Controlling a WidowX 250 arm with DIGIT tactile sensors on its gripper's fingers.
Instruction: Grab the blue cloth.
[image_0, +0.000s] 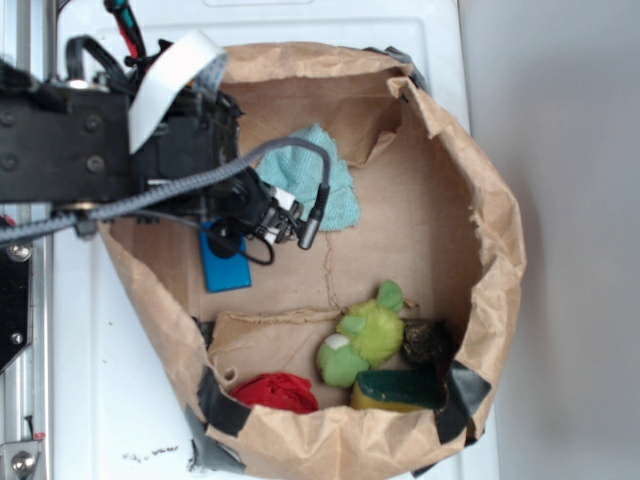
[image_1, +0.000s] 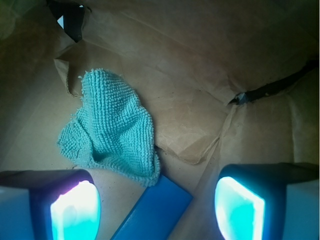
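The blue cloth (image_0: 325, 182) lies crumpled on the brown paper floor near the back of the bag; in the wrist view the blue cloth (image_1: 112, 127) fills the upper left, ahead of the fingers. My gripper (image_0: 245, 225) hovers just left of the cloth and is open. In the wrist view my gripper (image_1: 157, 207) has its two glowing pads spread wide, with nothing held between them. A rigid bright blue block (image_1: 155, 210) lies on the floor below the gap, its corner touching the cloth's lower edge.
A torn brown paper bag wall (image_0: 490, 220) rings the whole area. At the front lie a green plush toy (image_0: 362, 335), a red fabric ball (image_0: 278, 392), a yellow-green sponge (image_0: 400, 390) and a dark lump (image_0: 428, 340). The blue block (image_0: 225, 262) is under the arm.
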